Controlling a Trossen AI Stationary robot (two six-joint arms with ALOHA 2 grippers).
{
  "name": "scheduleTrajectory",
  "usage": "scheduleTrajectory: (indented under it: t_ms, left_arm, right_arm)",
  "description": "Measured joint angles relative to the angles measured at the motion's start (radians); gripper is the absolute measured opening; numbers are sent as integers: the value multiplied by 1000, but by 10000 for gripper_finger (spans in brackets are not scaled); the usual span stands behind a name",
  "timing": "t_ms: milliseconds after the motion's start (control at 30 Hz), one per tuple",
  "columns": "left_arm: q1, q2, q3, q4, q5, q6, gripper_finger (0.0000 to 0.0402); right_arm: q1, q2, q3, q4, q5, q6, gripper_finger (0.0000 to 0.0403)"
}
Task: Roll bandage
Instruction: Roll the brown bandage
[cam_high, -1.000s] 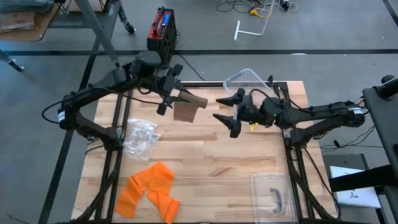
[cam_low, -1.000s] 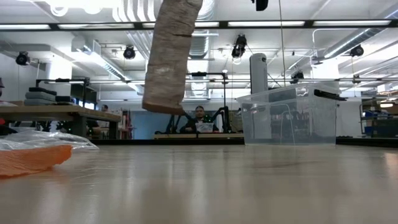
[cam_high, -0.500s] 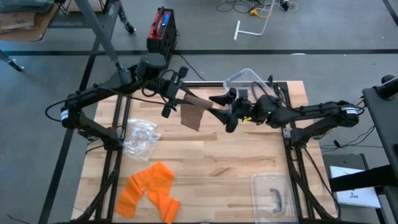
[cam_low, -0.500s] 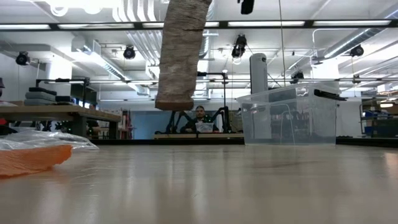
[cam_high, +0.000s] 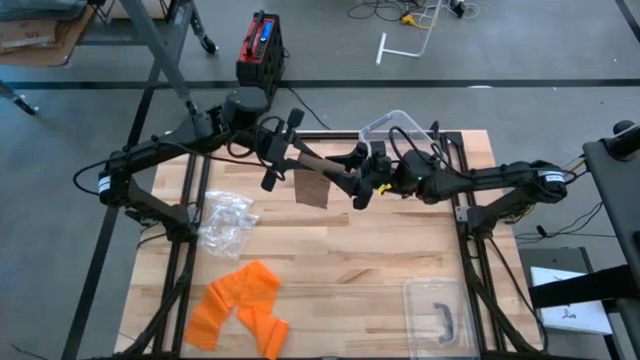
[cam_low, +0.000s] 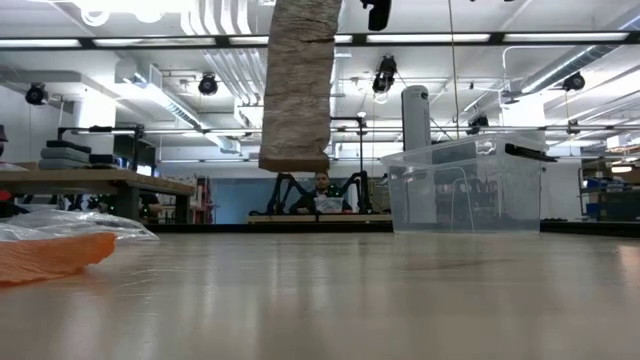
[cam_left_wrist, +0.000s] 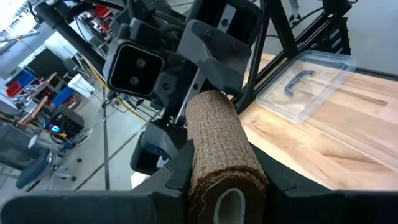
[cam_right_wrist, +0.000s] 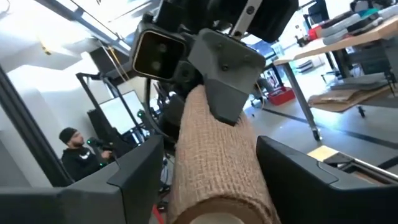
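Tan woven bandage roll (cam_high: 313, 172) is held mid-air above the wooden table (cam_high: 330, 260), between both arms, loose tail hanging. High view: left end effector (cam_high: 277, 150) clamps one end; right end effector (cam_high: 361, 175) partly open at the other. Low view: tail (cam_low: 297, 90) dangles clear of table, clear plastic bin (cam_low: 462, 185) behind. Wrist views: right fingers (cam_right_wrist: 134, 180) flank roll, not touching.
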Motion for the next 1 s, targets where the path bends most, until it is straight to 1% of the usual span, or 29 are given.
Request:
scheduleTrajectory:
  t_ms: [133,300,567,700,800,1000]
  left_arm:
    - [0,0,0,25,-1,9,91]
    - [0,0,0,51,-61,9,91]
    - [0,-1,0,54,-45,50,91]
    - [0,-1,0,53,-46,27,92]
    - [0,-1,0,53,-47,-12,100]
    - [1,-1,0,52,-55,-69,131]
  right_arm:
    - [0,-1,0,11,7,14,237]
    - [-3,-2,0,12,19,42,220]
    - [-5,-2,0,29,15,51,202]
    - [-5,-2,0,30,15,51,189]
    - [-5,-2,0,31,24,38,175]
    - [-4,-2,-1,31,49,0,148]
